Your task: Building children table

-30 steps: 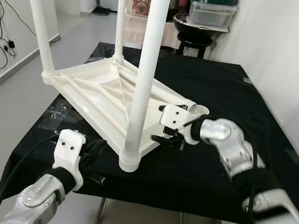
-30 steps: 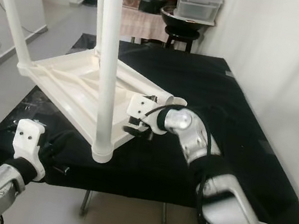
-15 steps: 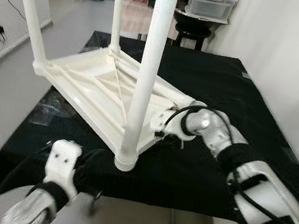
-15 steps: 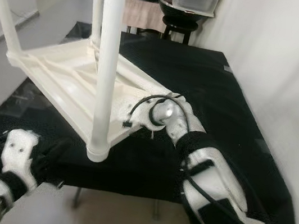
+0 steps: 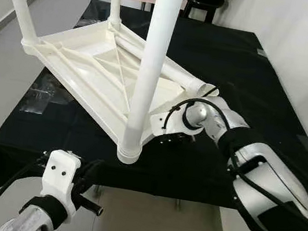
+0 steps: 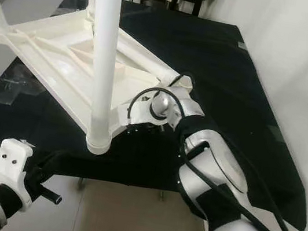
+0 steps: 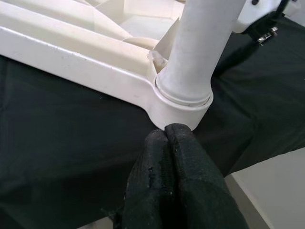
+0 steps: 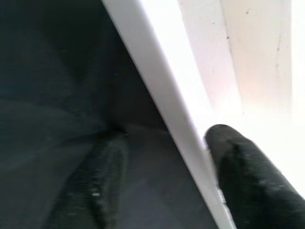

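Right claw [image 5: 169,137] astride children table [image 5: 85,69] edge

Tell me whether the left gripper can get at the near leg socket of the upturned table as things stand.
Probably yes. The left gripper, jaws shut, sits just off the near leg socket with nothing between them. The right gripper straddles the table edge further along, out of the way.
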{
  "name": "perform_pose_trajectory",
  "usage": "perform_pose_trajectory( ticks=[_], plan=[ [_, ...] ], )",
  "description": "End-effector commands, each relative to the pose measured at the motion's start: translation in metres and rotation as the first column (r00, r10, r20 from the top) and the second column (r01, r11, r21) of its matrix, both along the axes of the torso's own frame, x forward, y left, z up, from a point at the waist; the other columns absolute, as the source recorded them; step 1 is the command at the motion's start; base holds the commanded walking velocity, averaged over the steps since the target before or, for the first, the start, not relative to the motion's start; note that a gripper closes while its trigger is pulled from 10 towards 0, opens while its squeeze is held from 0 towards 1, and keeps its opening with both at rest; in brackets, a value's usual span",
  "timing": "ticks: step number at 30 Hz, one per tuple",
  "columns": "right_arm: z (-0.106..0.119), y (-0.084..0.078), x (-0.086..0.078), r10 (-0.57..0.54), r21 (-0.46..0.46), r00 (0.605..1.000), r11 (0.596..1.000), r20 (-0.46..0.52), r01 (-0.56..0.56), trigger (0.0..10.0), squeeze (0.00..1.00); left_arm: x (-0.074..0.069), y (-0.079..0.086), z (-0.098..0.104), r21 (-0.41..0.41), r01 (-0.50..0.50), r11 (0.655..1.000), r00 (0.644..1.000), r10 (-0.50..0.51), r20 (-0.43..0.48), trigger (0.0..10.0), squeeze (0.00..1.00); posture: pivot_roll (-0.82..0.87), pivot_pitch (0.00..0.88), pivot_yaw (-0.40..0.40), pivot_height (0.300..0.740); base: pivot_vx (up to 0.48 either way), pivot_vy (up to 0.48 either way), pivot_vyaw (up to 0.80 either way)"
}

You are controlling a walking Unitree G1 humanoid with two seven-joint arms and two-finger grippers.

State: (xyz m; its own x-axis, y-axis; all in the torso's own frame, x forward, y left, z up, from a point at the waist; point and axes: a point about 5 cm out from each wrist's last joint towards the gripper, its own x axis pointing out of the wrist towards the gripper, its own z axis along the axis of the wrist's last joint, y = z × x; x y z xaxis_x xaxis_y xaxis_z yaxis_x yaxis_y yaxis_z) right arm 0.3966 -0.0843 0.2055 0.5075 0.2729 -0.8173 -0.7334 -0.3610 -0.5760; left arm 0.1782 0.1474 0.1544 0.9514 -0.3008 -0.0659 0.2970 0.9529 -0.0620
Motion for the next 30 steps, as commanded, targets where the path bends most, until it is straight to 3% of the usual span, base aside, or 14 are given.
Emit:
perform_pose_trajectory(
  ticks=[1, 14, 21, 26, 30],
  plan=[
    [-0.004, 0.004, -0.001, 0.007, -0.025, 1.0, 1.0, -0.01, -0.007, 0.0, 0.0, -0.003, -0.002, -0.001, -0.009, 0.009, 1.0, 1.0, -0.009, -0.025, 10.0, 0.0, 0.07, 0.206, -0.115, 0.74, 0.0, 0.0, 0.0],
    [0.001, 0.007, -0.002, 0.059, -0.124, 0.998, 0.99, -0.017, -0.061, 0.0, 0.0, -0.003, -0.005, 0.0, -0.016, 0.004, 1.0, 1.0, -0.005, -0.03, 10.0, 0.0, 0.06, 0.194, -0.126, 0.74, 0.0, 0.0, 0.0],
    [0.012, -0.008, 0.002, -0.002, -0.163, 1.0, 0.987, -0.028, -0.002, 0.0, 0.0, 0.0, -0.005, -0.001, -0.015, 0.005, 1.0, 1.0, -0.005, -0.028, 10.0, 0.0, 0.06, 0.179, -0.122, 0.74, 0.0, 0.0, 0.0],
    [0.017, -0.036, -0.002, -0.135, -0.157, 0.97, 0.982, -0.203, 0.104, 0.0, 0.0, 0.006, -0.004, -0.002, -0.009, 0.006, 1.0, 1.0, -0.006, -0.025, 10.0, 0.0, 0.05, 0.157, -0.11, 0.74, 0.0, 0.0, 0.0],
    [0.02, -0.041, -0.004, -0.155, -0.119, 0.953, 0.985, -0.261, 0.127, 0.0, 0.0, 0.007, -0.004, -0.002, -0.007, 0.007, 1.0, 1.0, -0.007, -0.025, 10.0, 0.0, 0.04, 0.153, -0.105, 0.74, 0.0, 0.0, 0.0]
  ],
)
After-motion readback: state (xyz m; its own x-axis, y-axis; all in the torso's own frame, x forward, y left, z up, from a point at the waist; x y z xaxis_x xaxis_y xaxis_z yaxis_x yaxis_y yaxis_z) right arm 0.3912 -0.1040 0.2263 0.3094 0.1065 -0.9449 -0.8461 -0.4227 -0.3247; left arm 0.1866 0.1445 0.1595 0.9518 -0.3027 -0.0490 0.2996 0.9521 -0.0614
